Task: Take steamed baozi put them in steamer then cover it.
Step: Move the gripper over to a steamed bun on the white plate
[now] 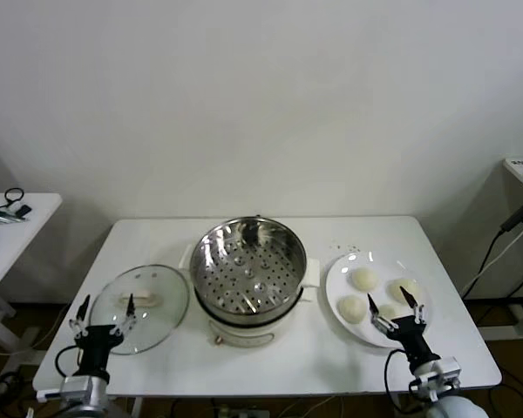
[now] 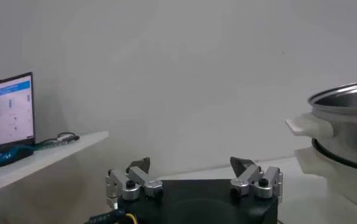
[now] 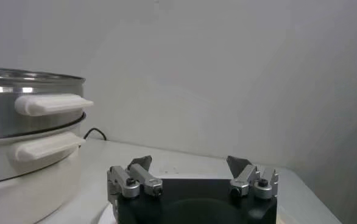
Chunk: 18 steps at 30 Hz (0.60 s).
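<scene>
On the far left a side table (image 1: 17, 218) carries some cables, apart from the white worktop (image 1: 157, 235). At the worktop's near left corner the left tool (image 1: 105, 312) hangs with its fingers spread wide, holding nothing, much higher than the cover (image 1: 144, 300), a clear glass lid with a cream handle lying flat on the worktop. Beside the cover, in the middle, stands the steamer (image 1: 248, 261), its shiny perforated basket bare inside on the white pot base. Right of it a white plate (image 1: 336, 283) holds the steamed baozi (image 1: 363, 279), cream-white buns grouped together. The right tool (image 1: 395, 305) hovers over the plate's near side, fingers likewise spread and gripping nothing, well above the nearest buns.
</scene>
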### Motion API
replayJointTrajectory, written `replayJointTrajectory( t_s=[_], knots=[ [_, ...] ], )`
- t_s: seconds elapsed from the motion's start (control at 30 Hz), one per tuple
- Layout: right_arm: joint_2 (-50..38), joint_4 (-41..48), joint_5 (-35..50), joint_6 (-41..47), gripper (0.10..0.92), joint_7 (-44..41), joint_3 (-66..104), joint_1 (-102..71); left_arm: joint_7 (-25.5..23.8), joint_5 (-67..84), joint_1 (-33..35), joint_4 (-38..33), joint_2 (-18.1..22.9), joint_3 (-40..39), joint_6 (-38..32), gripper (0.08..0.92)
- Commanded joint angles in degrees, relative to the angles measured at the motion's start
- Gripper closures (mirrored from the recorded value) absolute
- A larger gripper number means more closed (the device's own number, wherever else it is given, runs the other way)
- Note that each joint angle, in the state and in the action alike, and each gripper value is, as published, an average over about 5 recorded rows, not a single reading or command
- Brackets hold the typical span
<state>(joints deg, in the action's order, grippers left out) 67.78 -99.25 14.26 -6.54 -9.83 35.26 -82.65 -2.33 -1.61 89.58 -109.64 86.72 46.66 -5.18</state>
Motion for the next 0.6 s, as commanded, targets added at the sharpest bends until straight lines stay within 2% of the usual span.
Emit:
replayJointTrajectory(
  t_s=[0.03, 0.13, 0.33, 0.6],
  knots=[
    [-4.70, 0.06, -2.30, 6.27, 0.203, -1.75, 0.50, 4.50, 0.09, 0.32, -0.01, 0.11, -0.04, 0.01, 0.08, 0.177],
    [-10.76, 1.29, -6.22, 12.90, 0.203, -6.85, 0.54, 8.31, 0.12, 0.43, -0.01, 0.28, -0.27, 0.05, 0.02, 0.177],
    [-26.37, 6.00, -10.87, 23.56, 0.203, -23.85, -4.32, 18.30, 0.21, 0.69, 0.05, 0.40, -1.04, -0.12, -0.24, 0.177],
    [-34.64, 16.81, -17.66, 22.42, 0.203, -42.01, -20.78, 37.03, 1.18, 1.66, -0.15, -0.02, -0.32, -0.98, 0.26, 0.177]
  ],
)
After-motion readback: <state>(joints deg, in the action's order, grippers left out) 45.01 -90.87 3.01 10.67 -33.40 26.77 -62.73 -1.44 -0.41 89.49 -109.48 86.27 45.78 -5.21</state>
